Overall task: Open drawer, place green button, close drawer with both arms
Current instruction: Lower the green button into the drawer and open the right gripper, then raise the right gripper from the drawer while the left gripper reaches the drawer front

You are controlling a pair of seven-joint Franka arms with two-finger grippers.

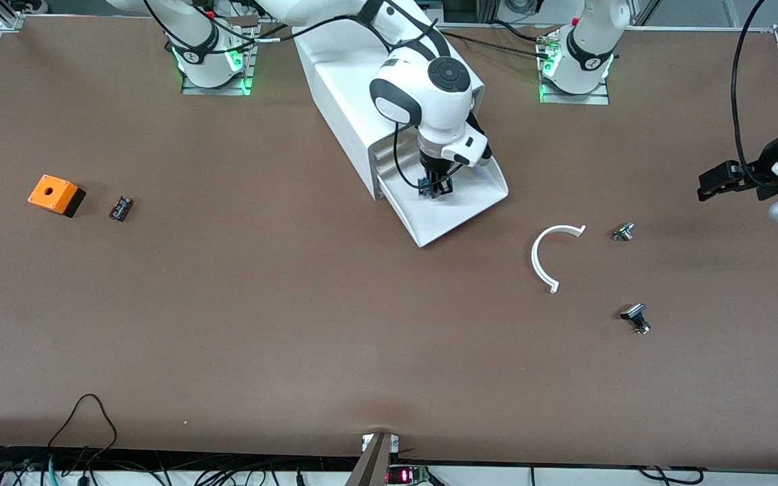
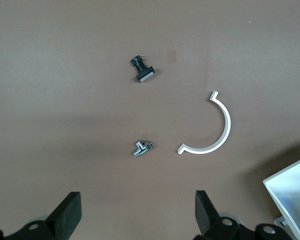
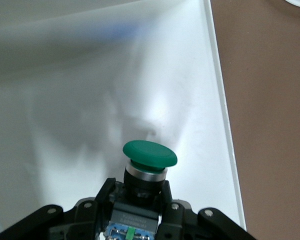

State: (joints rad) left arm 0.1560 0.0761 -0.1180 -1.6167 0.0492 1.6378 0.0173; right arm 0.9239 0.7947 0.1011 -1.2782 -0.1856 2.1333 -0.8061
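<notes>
The drawer (image 1: 460, 210) stands pulled out of the white cabinet (image 1: 342, 101), its sloped lip toward the front camera. My right gripper (image 1: 435, 187) hangs over the drawer's tray and is shut on the button (image 1: 433, 190). In the right wrist view the fingers (image 3: 106, 192) clamp the button's black body, and its green cap (image 3: 150, 154) points at the white drawer floor (image 3: 90, 100). I cannot tell whether the button touches the floor. My left gripper (image 1: 706, 185) is open and empty over the table at the left arm's end; its wrist view (image 2: 138, 210) shows bare table between the fingers.
An orange box with a hole (image 1: 56, 195) and a small black part (image 1: 121, 208) lie toward the right arm's end. A white curved piece (image 1: 574, 231) and two silver-and-black knobs (image 1: 623, 232) (image 1: 636, 317) lie between the drawer and my left gripper.
</notes>
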